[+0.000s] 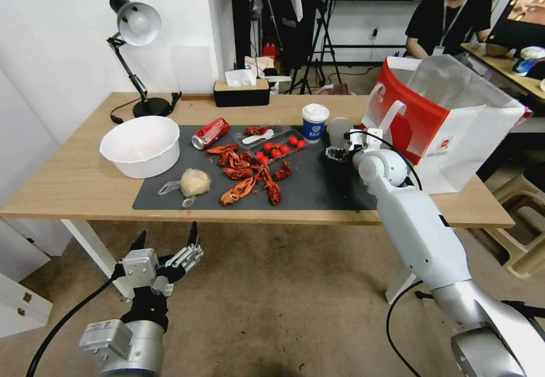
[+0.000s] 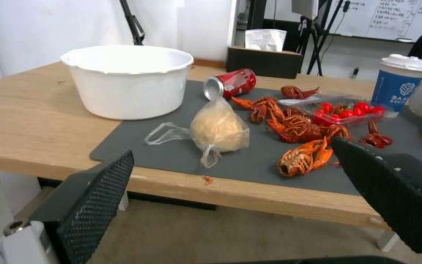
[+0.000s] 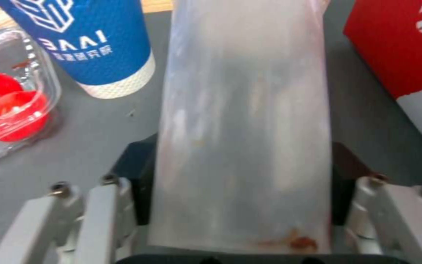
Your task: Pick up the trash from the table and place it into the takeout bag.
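My right gripper (image 1: 339, 151) is over the dark mat (image 1: 318, 192), closing on the upright clear plastic cup (image 1: 339, 129); in the right wrist view the cup (image 3: 243, 121) sits between the black fingers (image 3: 132, 165). The blue white-lidded cup (image 1: 314, 122) stands just beside it, and the red-and-white takeout bag (image 1: 448, 116) stands open on its other side. A red soda can (image 1: 210, 133) lies on its side at the mat's back. A small clear bag with a pale lump (image 1: 193, 183) lies near the front. My left gripper (image 1: 167, 241) hangs open below the table's (image 1: 74, 178) front edge.
A big white bowl (image 1: 141, 145) sits at the mat's left end. Red crayfish shells (image 1: 250, 175) and a clear tray of cherry tomatoes (image 1: 278, 149) cover the mat's middle. A desk lamp (image 1: 136, 25) and a tissue box (image 1: 241, 90) stand at the back.
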You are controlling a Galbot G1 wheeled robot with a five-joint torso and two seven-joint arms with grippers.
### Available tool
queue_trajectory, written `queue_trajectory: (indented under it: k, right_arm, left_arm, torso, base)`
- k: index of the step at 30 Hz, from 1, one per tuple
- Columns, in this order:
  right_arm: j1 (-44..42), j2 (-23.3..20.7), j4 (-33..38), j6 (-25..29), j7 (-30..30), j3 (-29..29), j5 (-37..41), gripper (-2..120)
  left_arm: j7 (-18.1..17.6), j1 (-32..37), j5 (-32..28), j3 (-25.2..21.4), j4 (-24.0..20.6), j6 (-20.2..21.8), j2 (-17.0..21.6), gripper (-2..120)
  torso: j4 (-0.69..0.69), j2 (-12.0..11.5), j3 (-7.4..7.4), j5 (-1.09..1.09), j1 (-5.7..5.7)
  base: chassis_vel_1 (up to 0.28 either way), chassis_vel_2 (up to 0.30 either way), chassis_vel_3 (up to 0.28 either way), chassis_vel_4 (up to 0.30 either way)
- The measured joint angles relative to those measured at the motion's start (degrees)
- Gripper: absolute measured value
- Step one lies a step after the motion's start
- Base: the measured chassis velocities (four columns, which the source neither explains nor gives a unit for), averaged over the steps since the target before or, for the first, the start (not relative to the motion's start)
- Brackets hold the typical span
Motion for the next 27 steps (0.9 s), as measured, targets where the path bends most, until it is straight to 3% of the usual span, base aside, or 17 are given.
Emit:
queue_trajectory:
  k: [5,18,27]
  right_arm:
    - [-1.28,-0.09,1.65,0.00,0.13,0.94,0.79,45]
    - [-5.40,-1.77,6.30,-0.20,0.71,4.16,1.30,45]
    - [-12.69,-4.53,15.58,-0.24,3.22,7.94,1.99,45]
  left_arm:
    - [-0.02,0.66,0.41,0.19,-0.21,-0.42,-0.24,100]
    - [0.05,1.58,1.54,0.69,-0.71,-1.01,-1.20,100]
    - [0.24,2.19,2.25,1.02,-1.27,-1.43,-1.56,100]
  torso:
    - [0.01,0.00,0.00,0.00,0.01]
    - [-0.01,0.00,0.01,0.01,0.01]
    - [0.00,0.00,0.01,0.00,0.00]
  base:
    - [0.000,0.000,0.000,0.000]
    - [0.000,0.000,0.000,0.000]
    - [0.000,0.000,0.000,0.000]
